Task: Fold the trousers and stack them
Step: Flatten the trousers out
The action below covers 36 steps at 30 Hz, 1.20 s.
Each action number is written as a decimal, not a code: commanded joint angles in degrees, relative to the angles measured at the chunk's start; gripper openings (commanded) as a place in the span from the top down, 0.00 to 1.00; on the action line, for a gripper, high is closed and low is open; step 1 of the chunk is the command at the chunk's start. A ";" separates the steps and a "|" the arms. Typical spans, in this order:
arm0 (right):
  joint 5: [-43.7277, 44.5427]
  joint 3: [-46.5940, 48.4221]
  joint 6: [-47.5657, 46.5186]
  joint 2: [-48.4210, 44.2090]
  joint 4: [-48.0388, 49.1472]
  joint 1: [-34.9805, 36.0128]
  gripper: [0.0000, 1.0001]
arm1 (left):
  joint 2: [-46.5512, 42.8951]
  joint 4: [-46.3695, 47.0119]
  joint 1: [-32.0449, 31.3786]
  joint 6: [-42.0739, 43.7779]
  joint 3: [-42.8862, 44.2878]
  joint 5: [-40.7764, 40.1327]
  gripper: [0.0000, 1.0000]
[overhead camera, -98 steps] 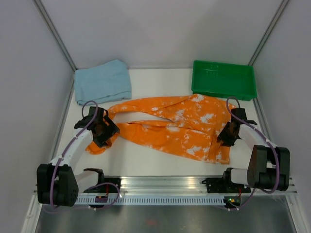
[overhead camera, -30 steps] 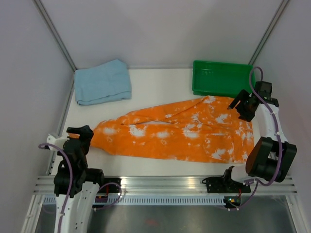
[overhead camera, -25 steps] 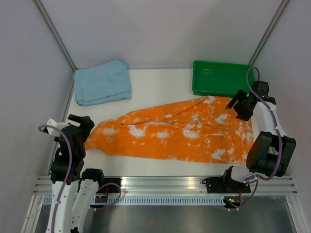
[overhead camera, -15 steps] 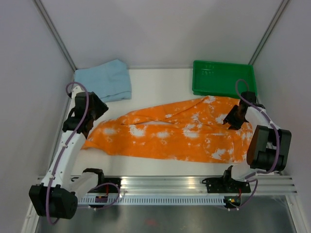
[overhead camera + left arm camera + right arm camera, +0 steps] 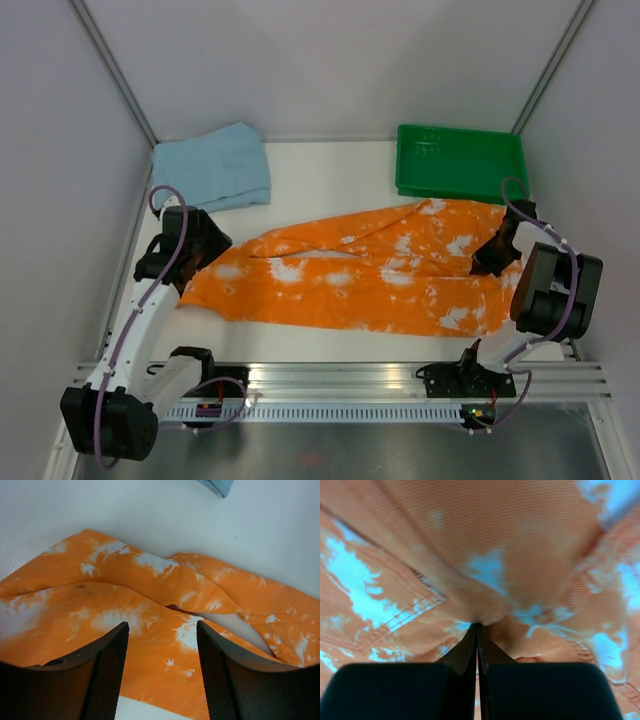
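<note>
Orange tie-dye trousers (image 5: pixel 370 280) lie flat across the middle of the table (image 5: pixel 330 180). The waist is toward the right edge and the leg ends toward the left edge, with the legs mostly overlapped. The wrist view shows a sliver of table between the legs.

Left gripper (image 5: pixel 197 248) is over the leg ends with its fingers (image 5: pixel 107 675) spread and nothing between them.

Right gripper (image 5: pixel 490 258) is at the waist end. Its fingers (image 5: pixel 462 655) are pressed together, pinching a fold of the trousers' fabric.

Green tray (image 5: pixel 460 165) is at the far right corner, and the waist's far corner reaches just beside its near wall. Folded light blue cloth (image 5: pixel 212 168) is at the far left corner, apart from the trousers.
</note>
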 commanded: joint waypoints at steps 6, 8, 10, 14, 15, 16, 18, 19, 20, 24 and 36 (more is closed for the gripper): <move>13.18 -1.03 -7.25 -2.10 -0.76 -17.03 1.00 | 5.13 1.59 -0.09 -1.25 -0.07 1.49 0.36; 10.90 -0.59 -8.84 -2.45 -0.75 -17.23 1.00 | 5.92 1.41 -0.09 0.51 0.10 1.58 0.37; 5.91 -0.94 -9.37 -3.68 1.44 -17.14 0.96 | 7.15 0.97 -0.09 2.45 0.28 1.58 0.37; 2.10 1.85 -11.56 -10.08 2.86 -13.55 0.82 | 8.74 2.81 -0.17 6.75 0.37 6.49 0.42; 2.19 3.01 -12.70 -10.97 2.16 -10.67 0.76 | 9.35 2.64 -0.26 7.20 0.20 6.50 0.42; 2.37 4.32 -12.88 -11.76 1.89 -9.25 0.73 | 9.96 1.94 -0.26 7.38 0.11 6.24 0.43; 0.80 8.19 -12.01 -13.26 1.62 -5.13 0.66 | 12.24 -0.68 -0.26 7.46 0.11 4.57 0.44; -0.35 9.42 -11.48 -13.53 1.71 -3.62 0.65 | 12.86 -1.57 -0.26 7.29 0.11 3.61 0.46; -1.23 11.70 -11.04 -13.62 1.97 -1.95 0.64 | 13.30 -2.36 -0.26 6.77 0.11 3.25 0.46; -1.32 16.19 -8.85 -12.83 2.76 9.98 0.60 | 11.64 2.88 -0.44 4.75 -2.00 9.12 0.40; -17.85 28.23 -23.78 1.74 16.30 49.55 0.15 | 15.69 -9.58 -0.44 -14.68 -2.26 -3.52 0.54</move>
